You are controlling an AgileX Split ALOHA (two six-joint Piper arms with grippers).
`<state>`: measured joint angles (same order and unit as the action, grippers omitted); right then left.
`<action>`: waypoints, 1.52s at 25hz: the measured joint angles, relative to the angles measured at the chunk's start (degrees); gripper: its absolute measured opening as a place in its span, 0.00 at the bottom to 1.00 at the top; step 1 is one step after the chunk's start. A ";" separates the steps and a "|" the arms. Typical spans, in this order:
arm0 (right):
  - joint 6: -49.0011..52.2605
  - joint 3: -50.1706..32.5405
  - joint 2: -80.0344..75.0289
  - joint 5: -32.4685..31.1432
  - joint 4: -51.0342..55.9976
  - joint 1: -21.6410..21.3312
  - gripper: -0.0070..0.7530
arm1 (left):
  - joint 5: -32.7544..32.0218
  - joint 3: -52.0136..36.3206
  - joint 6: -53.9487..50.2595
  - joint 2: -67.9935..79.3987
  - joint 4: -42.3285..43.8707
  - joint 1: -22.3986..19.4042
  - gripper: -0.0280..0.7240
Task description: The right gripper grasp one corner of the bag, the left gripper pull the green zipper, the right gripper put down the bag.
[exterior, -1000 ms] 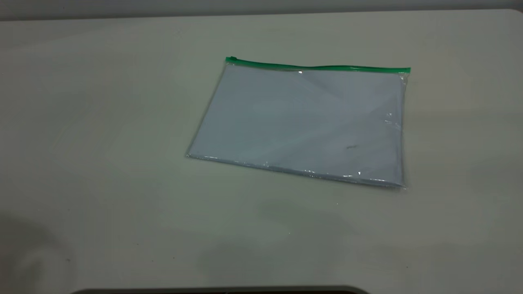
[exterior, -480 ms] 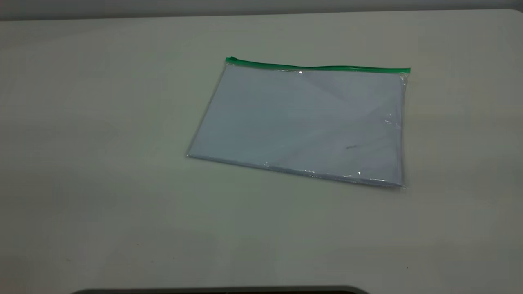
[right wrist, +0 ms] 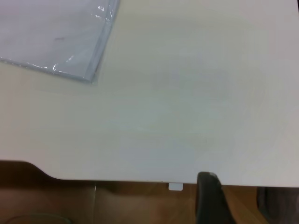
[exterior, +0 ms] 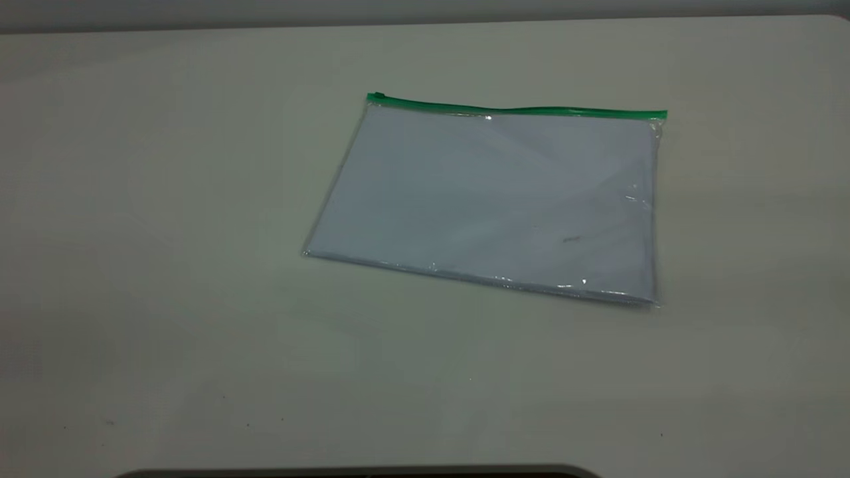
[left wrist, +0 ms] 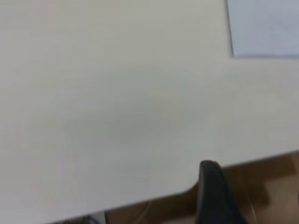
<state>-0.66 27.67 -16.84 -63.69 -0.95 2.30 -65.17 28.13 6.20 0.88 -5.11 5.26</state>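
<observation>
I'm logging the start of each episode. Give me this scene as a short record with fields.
surface: pale table
bag: flat clear plastic pouch with white paper inside, lying flat
zipper: thin green strip along the far long edge, slider tab at its left end
left pincer: only one dark finger shows, near the table's edge
right pincer: only one dark finger shows, near the table's edge
contact: neither touches the pouch

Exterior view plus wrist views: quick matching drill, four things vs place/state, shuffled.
Things:
1. green zipper
2. slider tab
3. bag
4. left gripper

Places or states:
A. flat on the table, white sheets inside
B. along the bag's far long edge
C. above the table's edge, apart from the bag
D. at the zipper's left end

Pairs: 1-B, 2-D, 3-A, 4-C
</observation>
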 joint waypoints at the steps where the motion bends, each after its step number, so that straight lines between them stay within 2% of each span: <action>1: 0.00 0.00 0.71 0.00 0.00 0.00 0.62 | 0.00 0.00 0.00 -0.79 0.00 0.00 0.68; 12: 0.06 0.00 17.75 -0.35 -0.06 0.00 0.62 | -0.05 0.00 -0.17 -1.95 0.06 0.00 0.68; 18: 0.06 0.00 17.78 -0.50 -0.06 0.00 0.62 | -0.05 0.00 -0.17 -1.95 0.06 -0.12 0.68; 24: 0.06 0.00 17.78 -0.50 -0.06 0.00 0.62 | -0.05 0.00 -0.17 -1.95 0.06 -3.51 0.68; 38: 0.06 -0.05 17.78 -0.56 -0.06 0.00 0.62 | -0.05 0.00 -0.17 -1.95 0.06 -3.88 0.68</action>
<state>-0.60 27.62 0.93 -64.26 -1.01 2.30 -65.23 28.13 6.03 -1.07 -5.05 1.38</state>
